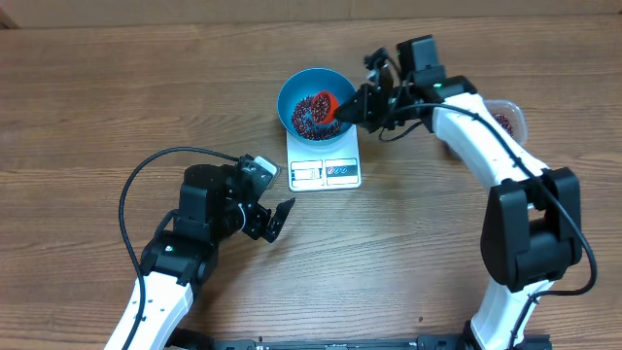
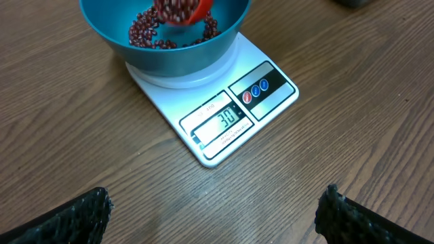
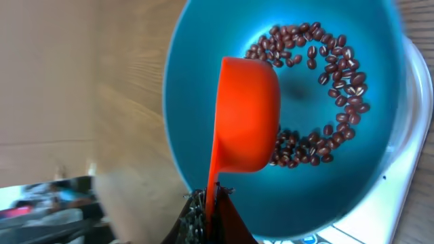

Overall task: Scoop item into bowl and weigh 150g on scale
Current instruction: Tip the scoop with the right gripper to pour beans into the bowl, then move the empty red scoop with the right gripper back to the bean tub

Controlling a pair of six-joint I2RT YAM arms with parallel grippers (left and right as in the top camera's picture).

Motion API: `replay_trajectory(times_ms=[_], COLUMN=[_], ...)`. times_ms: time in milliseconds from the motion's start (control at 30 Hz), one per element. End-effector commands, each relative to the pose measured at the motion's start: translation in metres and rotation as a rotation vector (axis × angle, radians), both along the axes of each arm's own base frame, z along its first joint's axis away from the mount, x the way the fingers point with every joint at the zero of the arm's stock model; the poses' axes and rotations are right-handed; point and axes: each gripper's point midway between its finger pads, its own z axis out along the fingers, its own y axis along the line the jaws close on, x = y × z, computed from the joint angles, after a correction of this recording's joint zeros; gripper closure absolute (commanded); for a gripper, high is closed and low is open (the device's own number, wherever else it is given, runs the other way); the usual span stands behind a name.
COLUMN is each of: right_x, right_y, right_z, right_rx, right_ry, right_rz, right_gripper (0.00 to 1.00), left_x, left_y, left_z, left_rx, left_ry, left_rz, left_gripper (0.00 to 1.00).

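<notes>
The light blue bowl [image 1: 316, 104] stands on the white scale [image 1: 325, 170], whose display [image 2: 225, 119] shows digits. Dark red beans [image 3: 339, 74] lie in a ring on the bowl's bottom [image 3: 305, 88]. My right gripper [image 3: 211, 203] is shut on the handle of an orange scoop [image 3: 245, 115], which is tipped over the bowl [image 2: 163, 47]; in the overhead view the scoop [image 1: 330, 103] hangs above the beans [image 1: 311, 115]. My left gripper [image 1: 275, 220] is open over bare wood in front of the scale, its fingertips [image 2: 81, 217] wide apart with nothing between them.
A clear plastic tub [image 1: 507, 119] holding more beans sits at the right, partly hidden behind my right arm [image 1: 476, 126]. The table is brown wood [image 1: 97, 87]. A black cable [image 1: 160, 160] loops beside the left arm.
</notes>
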Motion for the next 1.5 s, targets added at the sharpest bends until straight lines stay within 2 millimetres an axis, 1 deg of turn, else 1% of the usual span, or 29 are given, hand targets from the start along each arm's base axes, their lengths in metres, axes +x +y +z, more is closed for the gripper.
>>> replay_trajectory(times_ms=[0,133,200,300,500,667,900,1067,1167,1300,1467], right_x=[0.013,0.021,0.023,0.024,0.025,0.018,0.003,-0.005,-0.006,-0.010,-0.013], right_y=[0.004,0.003,0.003,0.003,-0.002,0.002,0.007,0.019,0.021,0.031,0.023], right_z=[0.030,0.038,0.043,0.051,0.064,0.076,0.093,0.096,0.096,0.107,0.129], right_rx=[-0.109,-0.229,-0.267,-0.339,-0.552,-0.736,-1.019,-1.053,-1.047,-0.915,-0.776], right_ry=[-0.155,-0.205,-0.238,-0.280,-0.372,-0.475,-0.619,-0.663,-0.662,-0.644,-0.621], right_rz=[-0.016,-0.061,-0.054,-0.059,-0.085,-0.061,-0.104,-0.062,-0.064,-0.049,-0.037], right_gripper=[0.96,0.96,0.96,0.96,0.96,0.96,0.96,0.96,0.96,0.96,0.96], left_x=[0.001,0.001,0.001,0.001,0.001,0.001,0.001,0.001,0.001,0.001,0.001], left_y=[0.001,0.001,0.001,0.001,0.001,0.001,0.001,0.001,0.001,0.001,0.001], left_z=[-0.002,-0.002,-0.002,-0.002,-0.002,-0.002,-0.002,-0.002,-0.002,-0.002,-0.002], left_rx=[-0.003,-0.003,-0.003,-0.003,-0.003,-0.003,-0.003,-0.003,-0.003,-0.003,-0.003], left_ry=[0.010,0.010,0.010,0.010,0.010,0.010,0.010,0.010,0.010,0.010,0.010], left_rz=[0.012,0.012,0.012,0.012,0.012,0.012,0.012,0.012,0.012,0.012,0.012], left_gripper=[0.00,0.01,0.00,0.00,0.01,0.00,0.01,0.00,0.01,0.00,0.00])
